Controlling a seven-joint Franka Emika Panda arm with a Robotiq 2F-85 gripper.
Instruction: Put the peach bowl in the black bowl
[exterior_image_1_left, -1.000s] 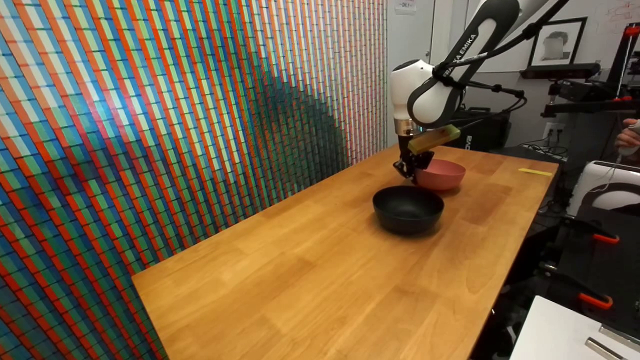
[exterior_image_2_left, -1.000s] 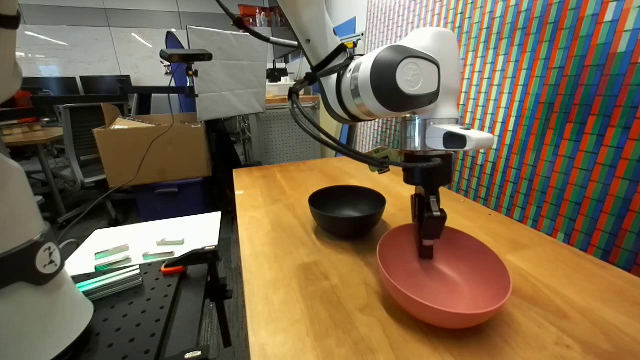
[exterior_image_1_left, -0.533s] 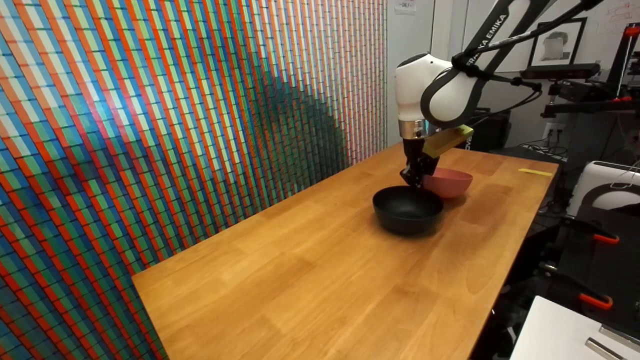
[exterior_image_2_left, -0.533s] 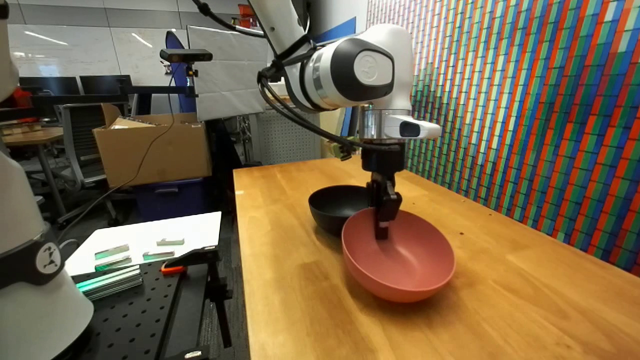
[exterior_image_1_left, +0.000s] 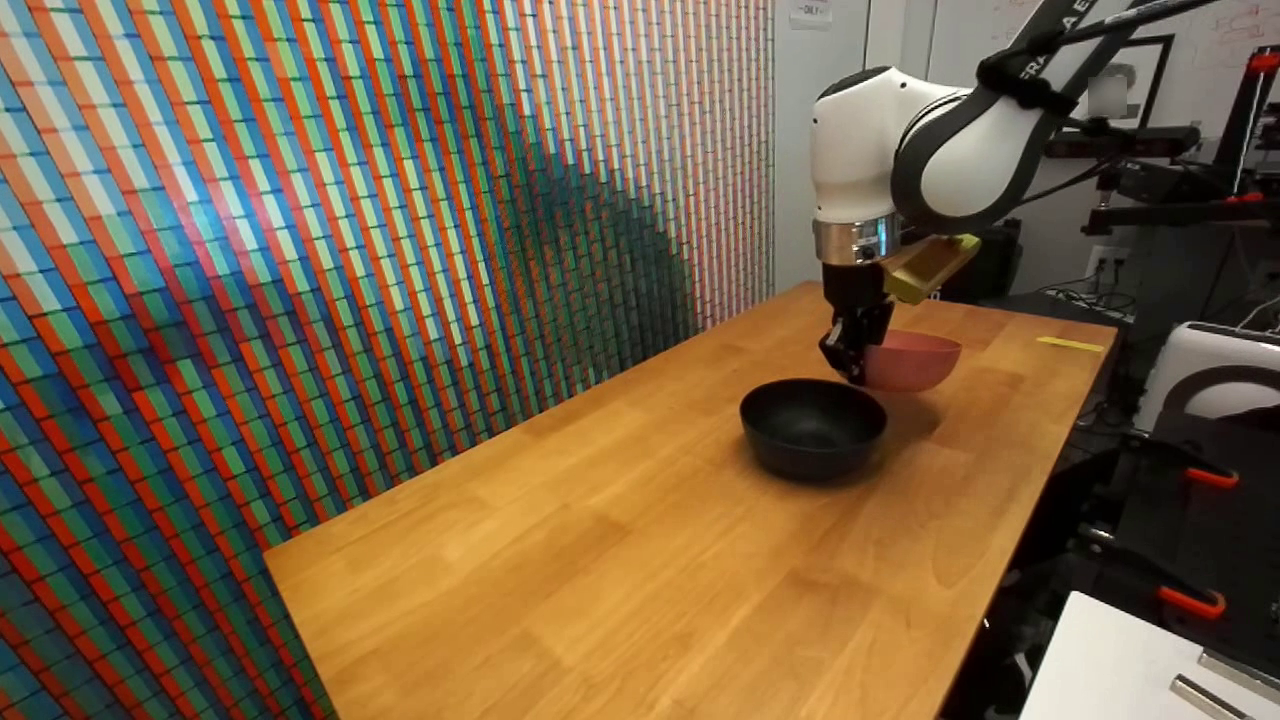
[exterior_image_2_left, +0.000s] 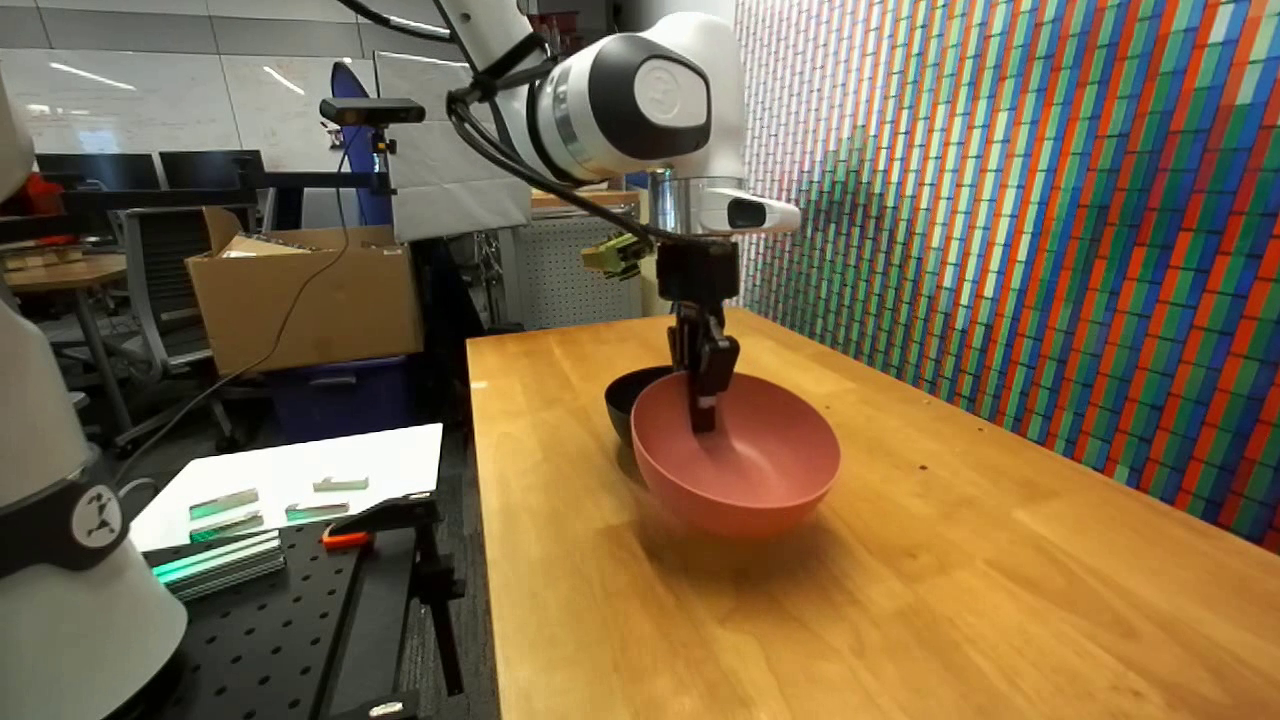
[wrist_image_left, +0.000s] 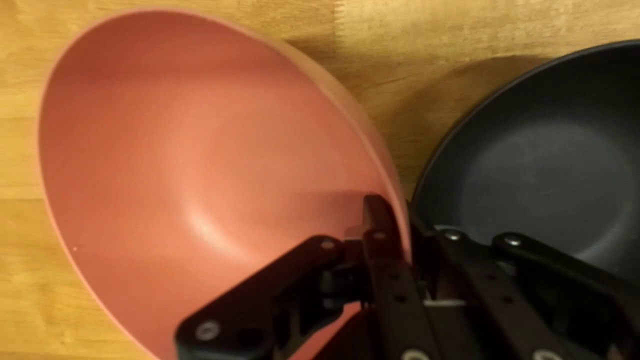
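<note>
Peach bowl is up off the tbl, rim pinched in my gripper. In wrist view it hangs left of that, w/ black bowl right, so I shd go right.

A: that wall was wild lol, bright coloured blocks all over it in both exterior views

B: yep, and in an exterior view an open cardboard box sat on a blue bin, just beside an office chair

A: two monitors stood farther back

B: plus a yellow strip lay near a corner of the wooden table
</note>
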